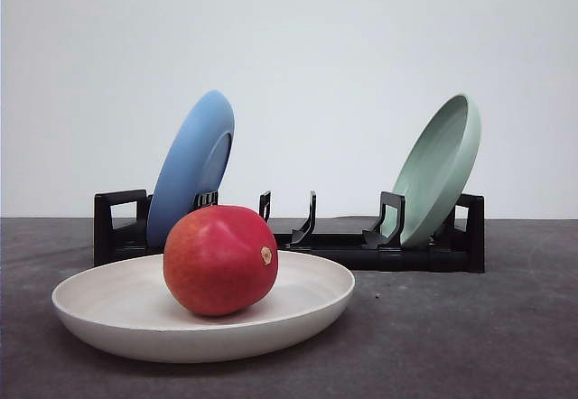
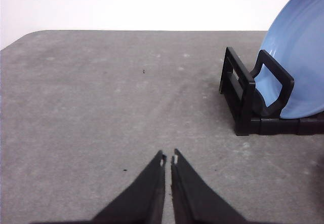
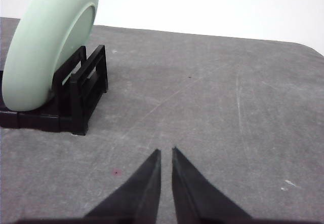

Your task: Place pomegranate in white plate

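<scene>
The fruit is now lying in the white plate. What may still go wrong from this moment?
1. The pomegranate is round and lies left of centre in the shallow white plate; a bump might roll it over the low rim.
2. The blue plate and green plate stand tilted in the black rack behind; a careless arm move might knock them.
Both claws, left and right, appear shut and empty.

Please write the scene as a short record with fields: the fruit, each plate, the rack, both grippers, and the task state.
pomegranate: lying in the white plate, stem spot towards the right
blue plate: leaning on edge at the left end of the black rack
pale green plate: leaning on edge at the rack's right end
left gripper: jaws nearly closed, holding nothing, above bare table
right gripper: the same
task state: fruit appears placed
</scene>
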